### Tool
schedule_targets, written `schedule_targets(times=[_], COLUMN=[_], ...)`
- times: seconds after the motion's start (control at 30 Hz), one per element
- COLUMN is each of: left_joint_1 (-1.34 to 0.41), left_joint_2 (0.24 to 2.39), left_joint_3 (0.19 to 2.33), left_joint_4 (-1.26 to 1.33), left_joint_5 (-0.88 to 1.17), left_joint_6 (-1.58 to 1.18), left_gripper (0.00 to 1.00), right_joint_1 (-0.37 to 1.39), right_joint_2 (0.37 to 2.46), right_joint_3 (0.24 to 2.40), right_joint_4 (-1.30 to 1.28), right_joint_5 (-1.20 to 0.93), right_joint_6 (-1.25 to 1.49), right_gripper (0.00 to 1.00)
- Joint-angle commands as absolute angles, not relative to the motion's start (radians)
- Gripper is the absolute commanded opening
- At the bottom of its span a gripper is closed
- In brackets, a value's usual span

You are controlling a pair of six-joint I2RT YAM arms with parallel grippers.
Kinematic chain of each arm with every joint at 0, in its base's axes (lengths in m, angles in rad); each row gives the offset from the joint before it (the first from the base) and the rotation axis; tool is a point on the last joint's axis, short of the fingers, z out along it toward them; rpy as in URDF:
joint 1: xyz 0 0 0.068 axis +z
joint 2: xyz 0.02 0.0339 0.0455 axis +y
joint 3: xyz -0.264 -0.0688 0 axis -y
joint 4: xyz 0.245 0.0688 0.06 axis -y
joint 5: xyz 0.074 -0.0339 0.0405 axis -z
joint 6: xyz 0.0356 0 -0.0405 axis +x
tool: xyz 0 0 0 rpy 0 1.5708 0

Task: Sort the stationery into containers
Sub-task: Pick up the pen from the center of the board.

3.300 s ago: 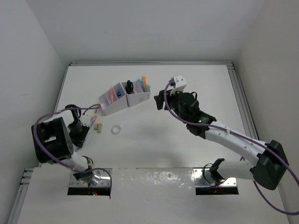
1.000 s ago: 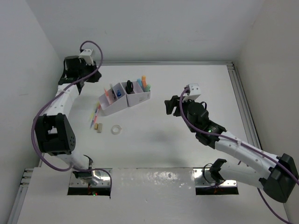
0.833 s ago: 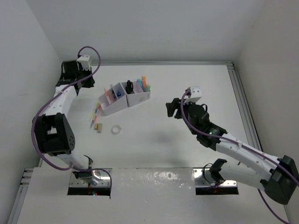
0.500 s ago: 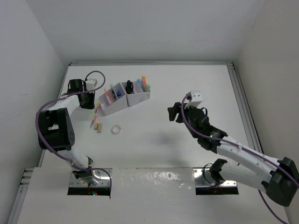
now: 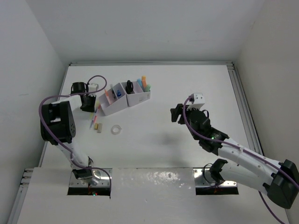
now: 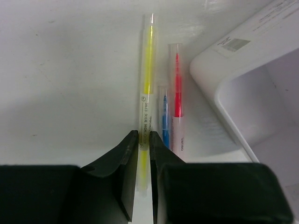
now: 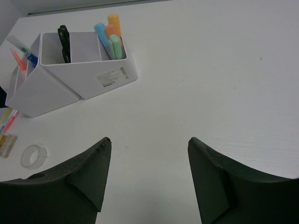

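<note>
Containers: a pale lilac-white plastic organiser (image 5: 125, 99) of slanted-top compartments stands left of centre on the white desk (image 5: 196, 84).
Far-end compartment: short blue, orange and green capsule-like pieces (image 7: 108, 37) stand upright, leaning together.
Next compartment: black-handled scissors (image 7: 63, 43), handles up.
Lower box: a blue-capped bottle (image 7: 31, 57) and an orange pen (image 7: 17, 59), as far as the right wrist view shows.
Left gripper (image 6: 144, 140): low at the organiser's left end, its jaws drawn in to a narrow slit, one pressed against each side of a translucent yellow pen (image 6: 147, 70) that lies flat on the desk.
Beside it: a blue pen (image 6: 165, 119) and a red pen (image 6: 177, 93) lie parallel, between the yellow pen and the organiser's corner.
Loose on the desk: a clear tape ring (image 5: 116, 129) and a small tan block (image 5: 98, 126), both nearer than the organiser.
Right gripper (image 7: 148, 140): above bare desk, well apart from the organiser, with its jaws spread wide and nothing between them.
</note>
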State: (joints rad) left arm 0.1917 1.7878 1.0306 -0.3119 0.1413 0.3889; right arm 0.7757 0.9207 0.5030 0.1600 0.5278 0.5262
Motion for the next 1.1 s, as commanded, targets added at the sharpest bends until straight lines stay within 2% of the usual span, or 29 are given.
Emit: schedule_targets(times=[0.0, 0.27, 0.47, 0.5, 0.53, 0.63, 0.77, 0.97, 1.07], left_joint_1=[0.204, 0.228, 0.270, 0.275, 0.278, 0.279, 0.285, 0.305, 0.307], left_joint_2=[1.818, 1.873, 1.919, 1.921, 1.919, 1.936, 2.011, 2.085, 2.098], left_joint_3=[1.026, 1.060, 1.097, 1.098, 1.101, 1.126, 1.218, 1.302, 1.315], left_joint_4=[-0.281, -0.258, -0.313, -0.313, -0.316, -0.321, -0.344, -0.382, -0.397], left_joint_5=[0.130, -0.076, -0.115, -0.106, -0.085, -0.077, -0.074, -0.052, -0.040], left_joint_6=[0.396, 0.356, 0.360, 0.365, 0.373, 0.373, 0.362, 0.348, 0.348], left_gripper=[0.12, 0.12, 0.11, 0.13, 0.23, 0.35, 0.35, 0.30, 0.09], right_joint_1=[0.782, 0.782, 0.781, 0.781, 0.782, 0.781, 0.781, 0.782, 0.781], right_joint_2=[0.907, 0.900, 0.899, 0.899, 0.899, 0.897, 0.891, 0.867, 0.868], right_joint_3=[0.502, 0.502, 0.508, 0.508, 0.508, 0.512, 0.522, 0.523, 0.534], right_joint_4=[0.190, 0.183, 0.173, 0.173, 0.170, 0.156, 0.121, 0.089, 0.077], right_joint_5=[0.557, 0.569, 0.577, 0.578, 0.580, 0.584, 0.594, 0.623, 0.632], right_joint_6=[0.537, 0.538, 0.540, 0.541, 0.543, 0.549, 0.552, 0.557, 0.557], right_gripper=[0.66, 0.66, 0.66, 0.66, 0.66, 0.66, 0.66, 0.66, 0.66])
